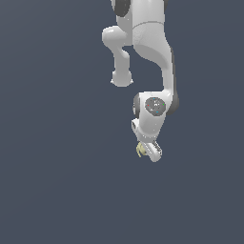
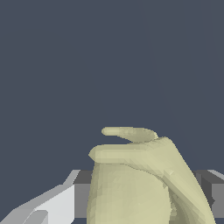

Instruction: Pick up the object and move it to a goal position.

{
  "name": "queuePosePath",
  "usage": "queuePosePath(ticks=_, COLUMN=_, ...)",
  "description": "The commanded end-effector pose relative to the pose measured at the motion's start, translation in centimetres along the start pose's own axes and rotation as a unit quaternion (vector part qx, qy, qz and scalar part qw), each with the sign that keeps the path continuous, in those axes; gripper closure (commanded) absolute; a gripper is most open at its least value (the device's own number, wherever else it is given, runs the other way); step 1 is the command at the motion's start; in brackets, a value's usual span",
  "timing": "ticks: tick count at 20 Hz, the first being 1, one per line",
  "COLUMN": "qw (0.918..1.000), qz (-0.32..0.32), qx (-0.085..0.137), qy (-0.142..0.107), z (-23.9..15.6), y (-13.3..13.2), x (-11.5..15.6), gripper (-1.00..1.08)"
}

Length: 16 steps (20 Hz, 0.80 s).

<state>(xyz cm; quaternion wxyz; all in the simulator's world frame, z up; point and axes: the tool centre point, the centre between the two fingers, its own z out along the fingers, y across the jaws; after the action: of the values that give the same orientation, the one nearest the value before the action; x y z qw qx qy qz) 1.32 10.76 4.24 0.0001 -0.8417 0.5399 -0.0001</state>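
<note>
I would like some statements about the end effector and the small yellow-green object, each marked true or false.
1. The object is pale yellow-green. True.
2. The object is larger than the end effector. False: in the exterior view it is much smaller.
3. In the exterior view the object shows at the end effector's tip, on the exterior view's left side of it. True.
4. The object lies far from the arm. False: it sits right at the end effector.
5. In the wrist view the object is close to the camera, between grey finger parts. True.
</note>
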Motion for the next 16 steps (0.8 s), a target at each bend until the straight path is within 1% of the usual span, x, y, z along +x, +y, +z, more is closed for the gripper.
queuePosePath(ticks=1, qw=1.0, qz=0.0, qx=0.0, qy=0.0, z=0.1, y=0.0, x=0.0, gripper=1.08)
queuePosePath(ticks=9, qw=1.0, qz=0.0, qx=0.0, qy=0.0, z=-0.2, y=0.1, x=0.1, gripper=1.08)
queuePosePath(ticks=16, qw=1.0, qz=0.0, qx=0.0, qy=0.0, z=-2.0, y=1.3, x=0.8, gripper=1.08)
